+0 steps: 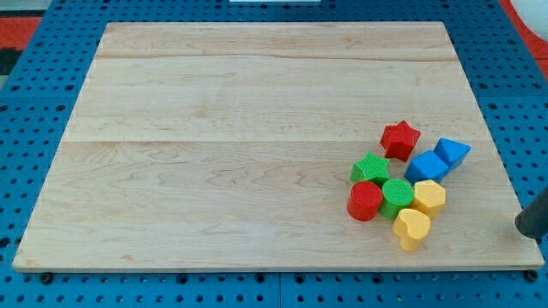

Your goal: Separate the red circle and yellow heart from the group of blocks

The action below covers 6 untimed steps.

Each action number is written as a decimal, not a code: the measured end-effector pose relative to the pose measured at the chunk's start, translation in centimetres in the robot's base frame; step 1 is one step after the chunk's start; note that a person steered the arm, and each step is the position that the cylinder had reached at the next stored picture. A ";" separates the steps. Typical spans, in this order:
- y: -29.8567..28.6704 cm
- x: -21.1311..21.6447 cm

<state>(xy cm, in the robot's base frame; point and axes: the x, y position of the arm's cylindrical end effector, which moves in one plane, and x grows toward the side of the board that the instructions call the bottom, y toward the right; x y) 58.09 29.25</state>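
The red circle (pixel 365 201) lies at the left end of a tight group of blocks at the view's lower right. The yellow heart (pixel 412 228) is at the bottom of the group. Both touch the green circle (pixel 397 198) between them. A green star (pixel 371 168) sits just above the red circle, and a yellow hexagon (pixel 429 197) just above the heart. A blue cube (pixel 425 166), a blue triangle (pixel 451 152) and a red star (pixel 400 139) form the top of the group. My tip (pixel 523 228) shows at the view's right edge, well right of the heart, touching no block.
The blocks lie on a pale wooden board (pixel 257 128) resting on a blue pegboard (pixel 34 128). The board's right edge runs close to the tip, and its bottom edge lies a little below the yellow heart.
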 end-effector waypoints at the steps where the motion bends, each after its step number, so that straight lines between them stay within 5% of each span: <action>1: 0.5 0.0; 6: -12.0 1.0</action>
